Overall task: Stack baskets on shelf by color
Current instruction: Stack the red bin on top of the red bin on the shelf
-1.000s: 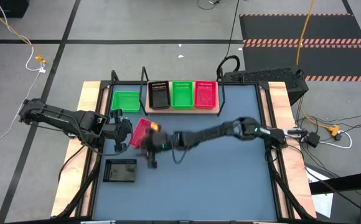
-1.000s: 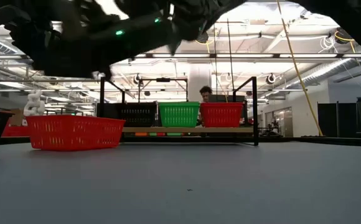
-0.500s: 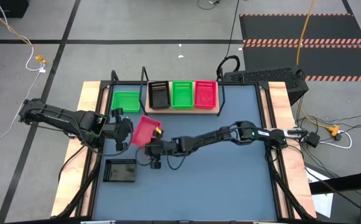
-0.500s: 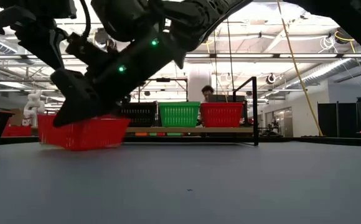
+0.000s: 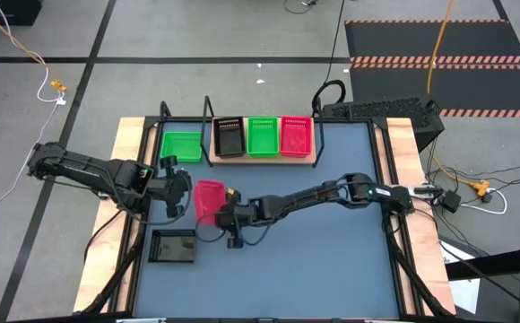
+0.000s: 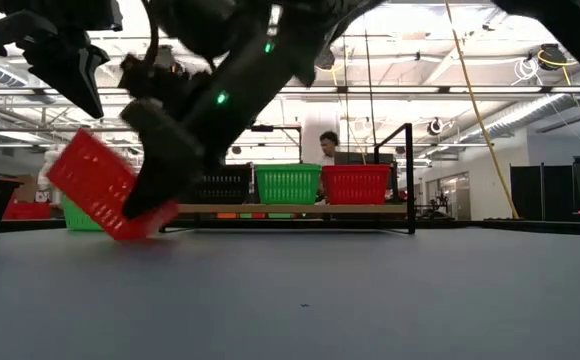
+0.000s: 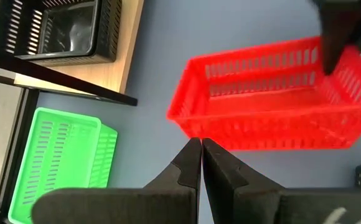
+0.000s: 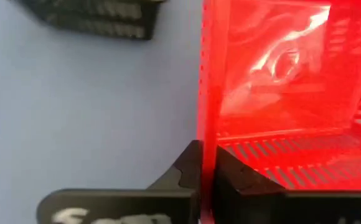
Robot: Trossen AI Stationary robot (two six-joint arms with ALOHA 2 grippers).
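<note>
Fingers of the right gripper (image 5: 227, 218) are pinched together on the wall of a pink-red rectangular plastic mesh basket (image 5: 209, 198), one finger inside and one outside, as is seen in the right wrist view (image 8: 204, 163). That basket (image 6: 98, 185) is held tilted in the low view, with one lower edge at or just above the blue-grey tabletop (image 5: 332, 260), in the left half of the table between the two grippers. The left gripper (image 5: 177, 188) is held just beside the basket's left side, and its fingers (image 7: 190, 167) are closed together on nothing.

On the light wooden shelf board with black wire uprights (image 5: 303, 160), along the table's far edge, a black mesh basket (image 5: 229, 137), a bright green mesh basket (image 5: 262, 135) and another pink-red mesh basket (image 5: 295, 135) are lined up side by side. A second green basket (image 5: 180, 146) is set on the tabletop just left of the shelf. A second black basket (image 5: 174, 245) is placed near the table's left edge toward the near side.
</note>
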